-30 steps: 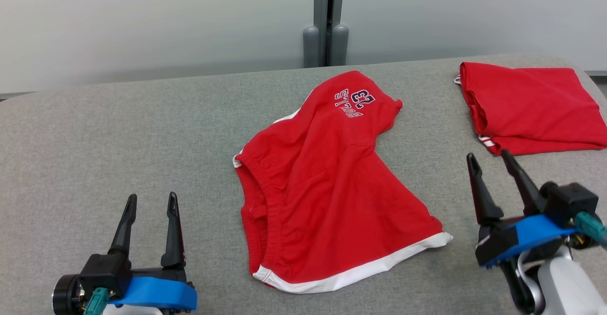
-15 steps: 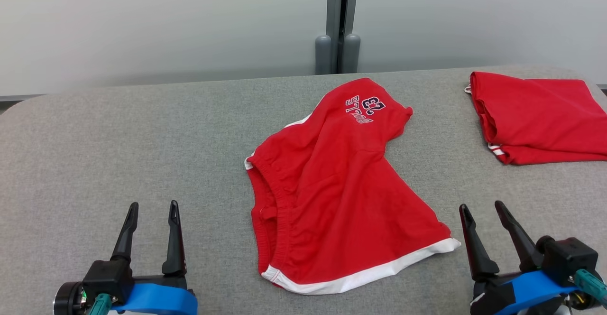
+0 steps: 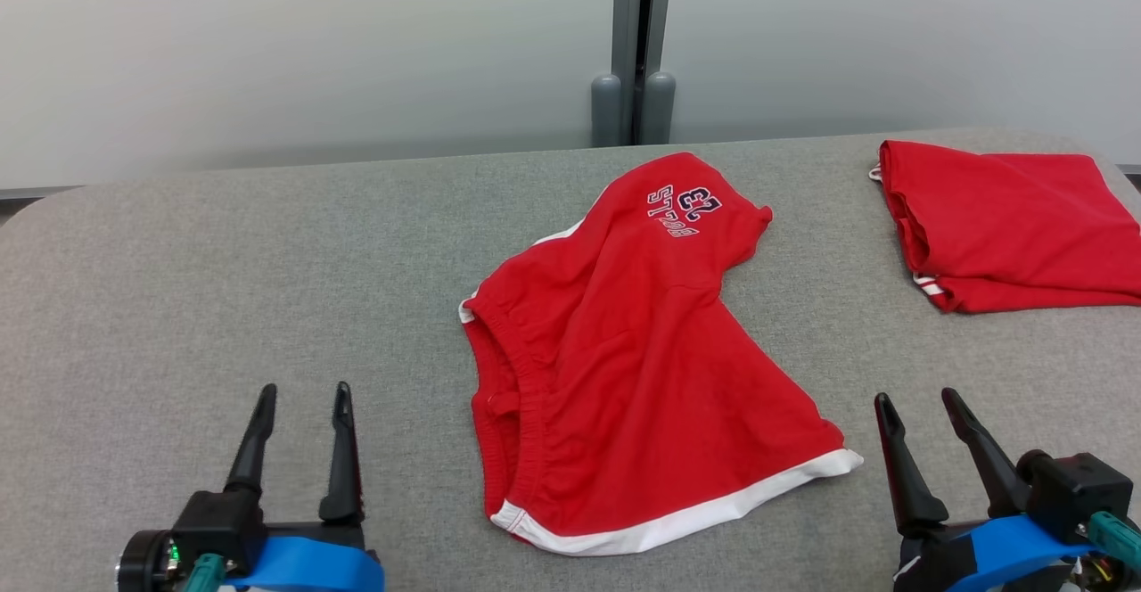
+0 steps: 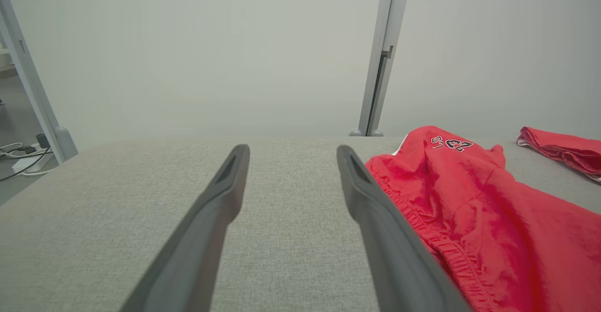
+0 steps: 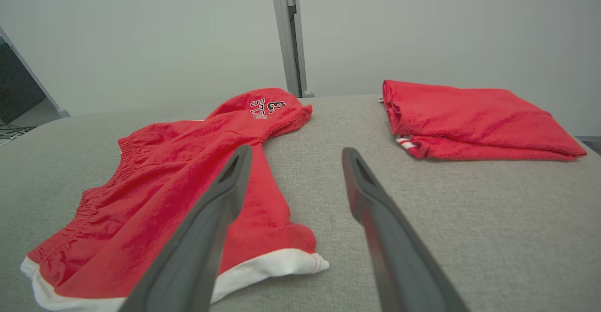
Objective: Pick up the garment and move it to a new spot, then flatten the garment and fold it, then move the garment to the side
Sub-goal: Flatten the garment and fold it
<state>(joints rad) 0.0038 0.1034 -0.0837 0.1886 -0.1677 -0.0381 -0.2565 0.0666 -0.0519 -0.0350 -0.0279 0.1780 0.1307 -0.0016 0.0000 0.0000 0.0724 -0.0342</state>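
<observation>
Grey woven cloth, table top (image 3: 178, 289): bears all items below. Landmark for places: grey post (image 3: 635, 39) at far edge, ctr.

1. L gripper (image 3: 305, 389). Well L of post, near side of table. Fingers at full spread, nothing btwn them, tips aimed at far edge. Held clear of the cloth items, prob. so the work is unblocked from above.

2. Red shorts (image 3: 624, 369), the task's garment by my reading. Directly in front of post, mid-table, running from just short of far edge toward near side. Unfolded and rumpled. Leg w/ "23" print (image 3: 691, 204) lies toward post, elastic waistband (image 3: 513, 378) on L flank, white hem (image 3: 695, 512) nearest robot. Touches neither gripper. This lie fits two stages: waiting at its pickup place, or set down at a new spot and due for smoothing. Can't tell which.

3. R gripper (image 3: 916, 396). Well R of post, near side, just past the hem's corner but apart from it. Fingers wide, empty. Mirrors L gripper, prob. a ready pose w/ one claw each side of shorts.

4. Folded red garment (image 3: 1007, 217). R of post, by far edge, well apart from shorts. Neat flat stack, striped trim (image 3: 927, 284) at one corner. Prob. parked aside to keep ctr free.
</observation>
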